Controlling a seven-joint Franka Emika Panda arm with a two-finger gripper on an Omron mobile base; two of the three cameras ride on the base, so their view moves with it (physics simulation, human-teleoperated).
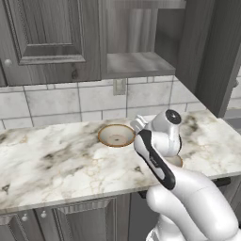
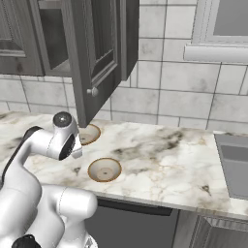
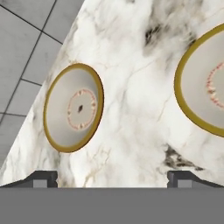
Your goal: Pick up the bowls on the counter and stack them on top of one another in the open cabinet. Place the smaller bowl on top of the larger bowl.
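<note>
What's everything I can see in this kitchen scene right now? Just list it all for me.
bowls: two, cream inside with tan-brown rims; one near the tiled wall, the other closer to the counter's front edge, apart from each other.
counter: one, white marble with grey and brownish veins, along the wall.
open cabinet: one, grey wood grain, above the counter, bare flat shelf inside.
closed cabinet door: one, grey, raised panel with a knob, left of the open cabinet.
wall tiles: pale grey, behind the counter.
sink: one, grey, at the counter's right end.
gripper: one, dark finger tips, open, above the counter between the bowls, holding nothing.
</note>
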